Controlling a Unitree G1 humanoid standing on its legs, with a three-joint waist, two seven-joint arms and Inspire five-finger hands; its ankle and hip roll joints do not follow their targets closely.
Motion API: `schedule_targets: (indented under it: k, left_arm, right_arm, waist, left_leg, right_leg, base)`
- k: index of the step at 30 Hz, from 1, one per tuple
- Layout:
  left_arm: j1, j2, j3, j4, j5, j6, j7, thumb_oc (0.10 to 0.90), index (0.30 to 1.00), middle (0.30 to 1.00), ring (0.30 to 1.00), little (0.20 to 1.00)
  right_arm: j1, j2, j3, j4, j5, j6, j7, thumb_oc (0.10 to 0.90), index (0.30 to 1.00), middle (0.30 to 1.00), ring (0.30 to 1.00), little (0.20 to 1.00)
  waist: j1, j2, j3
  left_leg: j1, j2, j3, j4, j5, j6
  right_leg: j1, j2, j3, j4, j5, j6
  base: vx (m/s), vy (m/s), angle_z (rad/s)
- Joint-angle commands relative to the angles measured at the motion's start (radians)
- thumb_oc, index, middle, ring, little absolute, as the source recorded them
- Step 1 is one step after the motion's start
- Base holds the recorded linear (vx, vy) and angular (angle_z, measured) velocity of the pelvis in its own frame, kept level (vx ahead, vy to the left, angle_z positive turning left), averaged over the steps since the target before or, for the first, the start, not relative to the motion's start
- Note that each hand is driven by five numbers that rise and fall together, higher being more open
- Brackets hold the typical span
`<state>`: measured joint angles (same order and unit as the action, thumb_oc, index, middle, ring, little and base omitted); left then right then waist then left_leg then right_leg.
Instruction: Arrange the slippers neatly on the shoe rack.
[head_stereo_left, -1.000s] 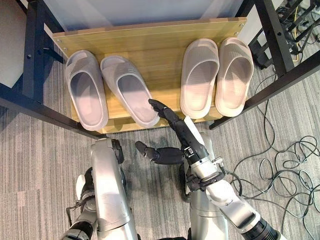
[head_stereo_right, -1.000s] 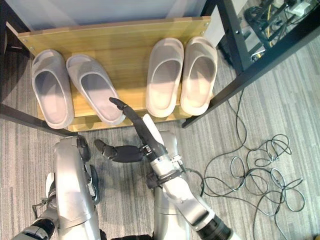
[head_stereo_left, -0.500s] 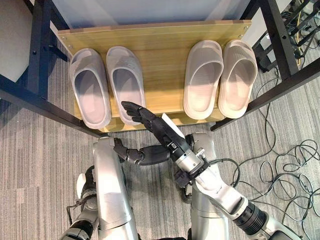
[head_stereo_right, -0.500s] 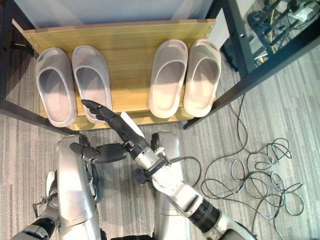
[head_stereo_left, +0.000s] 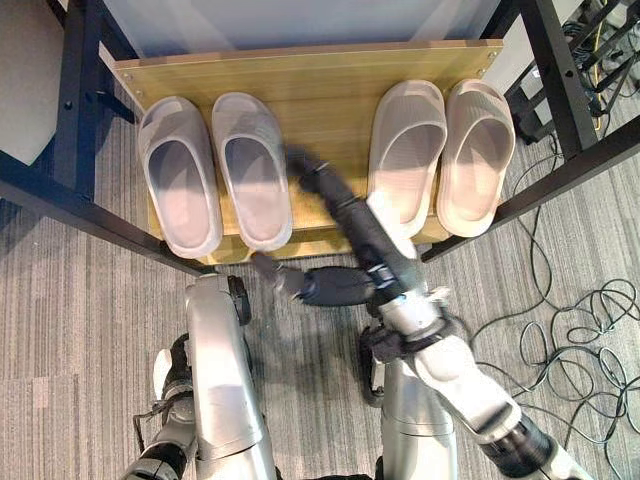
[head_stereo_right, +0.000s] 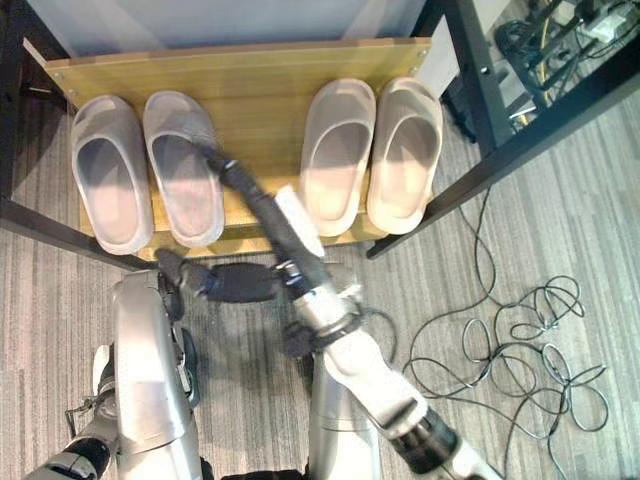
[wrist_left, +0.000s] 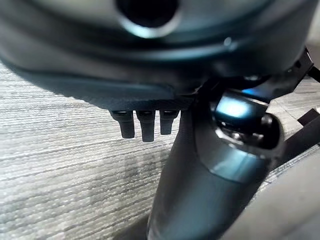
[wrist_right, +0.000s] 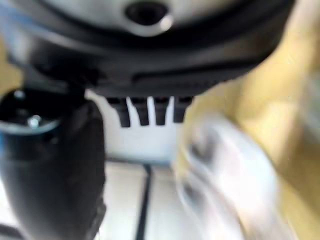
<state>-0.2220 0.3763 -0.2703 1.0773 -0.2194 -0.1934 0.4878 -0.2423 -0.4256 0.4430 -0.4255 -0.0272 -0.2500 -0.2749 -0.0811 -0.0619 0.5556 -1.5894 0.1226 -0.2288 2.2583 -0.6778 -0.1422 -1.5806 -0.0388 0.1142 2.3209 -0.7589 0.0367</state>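
Now four slippers are seen on the shoe rack (head_stereo_left: 300, 70): a left pair (head_stereo_left: 215, 170) and a right pair (head_stereo_left: 440, 155), each set side by side and toes inward. The right hand (head_stereo_left: 335, 195) is stretched out over the rack between the pairs, its fingers straight and nothing held. The left hand (head_stereo_left: 300, 283) is kept low before the rack's front edge, relaxed. Arranging appears nearly done; only a small nudge to the left pair's inner slipper may be needed.
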Motion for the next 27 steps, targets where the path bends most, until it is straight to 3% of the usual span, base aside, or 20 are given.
schedule_targets:
  k: [1, 4, 15, 27]
  left_arm:
    - [0.051, -0.05, -0.037, -0.038, 0.062, -0.064, 0.038, 0.8, 0.9, 0.9, 0.9, 0.9]
    - [0.049, -0.054, -0.042, -0.035, 0.056, -0.062, 0.044, 0.8, 0.9, 0.9, 0.9, 0.9]
    - [-0.001, -0.055, -0.059, -0.001, 0.031, -0.043, 0.01, 0.8, 0.9, 0.9, 0.9, 0.9]
    - [-0.004, -0.049, -0.06, 0.004, 0.021, -0.035, -0.008, 0.8, 0.9, 0.9, 0.9, 0.9]
  right_arm:
    - [-0.041, -0.024, 0.011, -0.177, -0.202, -0.078, -0.116, 0.8, 0.9, 0.9, 0.9, 0.9]
    - [-0.028, -0.022, 0.025, -0.137, -0.196, -0.05, -0.109, 0.8, 0.9, 0.9, 0.9, 0.9]
    - [-0.114, 0.019, 0.154, 0.036, 0.078, -0.01, 0.043, 0.8, 0.9, 0.9, 0.9, 0.9]
    - [-0.176, 0.041, 0.191, 0.08, 0.191, -0.008, 0.1, 0.8, 0.9, 0.9, 0.9, 0.9]
  waist:
    - [0.044, 0.002, -0.036]
    - [0.043, 0.006, -0.036]
    - [0.052, 0.005, -0.036]
    - [0.06, 0.008, -0.036]
  left_leg:
    - [0.019, -0.085, -0.014, -0.088, -0.025, 0.112]
    - [0.019, -0.085, -0.016, -0.088, -0.025, 0.112]
    - [0.019, -0.083, -0.01, -0.087, -0.025, 0.104]
    - [0.019, -0.083, -0.009, -0.085, -0.026, 0.103]
  right_leg:
    - [0.011, -0.032, 0.04, -0.095, 0.013, -0.11]
    - [0.011, -0.036, 0.039, -0.096, 0.01, -0.111]
    - [0.011, -0.031, 0.039, -0.093, 0.014, -0.111]
    - [0.011, -0.03, 0.042, -0.09, 0.02, -0.109]
  base:
    - [0.0, 0.0, 0.0]
    - [0.0, 0.0, 0.0]
    - [0.0, 0.0, 0.0]
    - [0.0, 0.0, 0.0]
